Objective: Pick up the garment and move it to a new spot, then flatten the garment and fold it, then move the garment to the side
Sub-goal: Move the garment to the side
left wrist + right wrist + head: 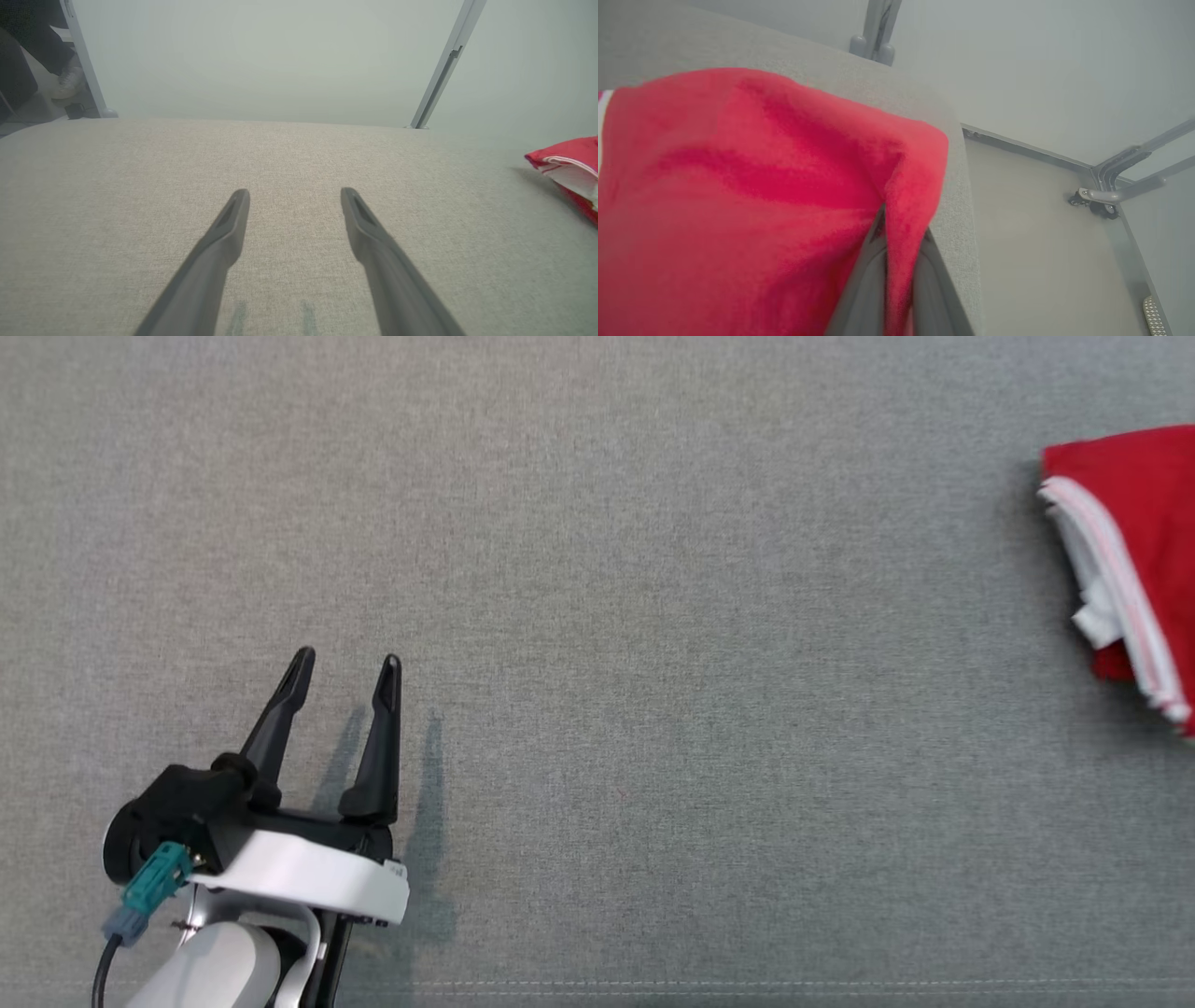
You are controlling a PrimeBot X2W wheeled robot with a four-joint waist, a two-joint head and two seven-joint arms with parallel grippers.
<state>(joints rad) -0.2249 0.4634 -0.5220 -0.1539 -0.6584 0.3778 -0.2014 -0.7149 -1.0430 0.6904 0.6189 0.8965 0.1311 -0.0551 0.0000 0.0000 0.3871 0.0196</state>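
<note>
So the garment is a folded red thing with a white layer and a striped white hem showing along its side. It sits on the grey fabric tabletop, way over at the right edge of the head view and partly cut off by the frame.

The left gripper is down at the lower left with its two dark fingers spread apart and nothing between them, well apart from the cloth. From the left wrist, the garment is just a red corner far off to the right of that gripper.

The right gripper is pinched together on a ridge of the red cloth, right by the table's corner (floor and a caster frame show beyond it).
</note>
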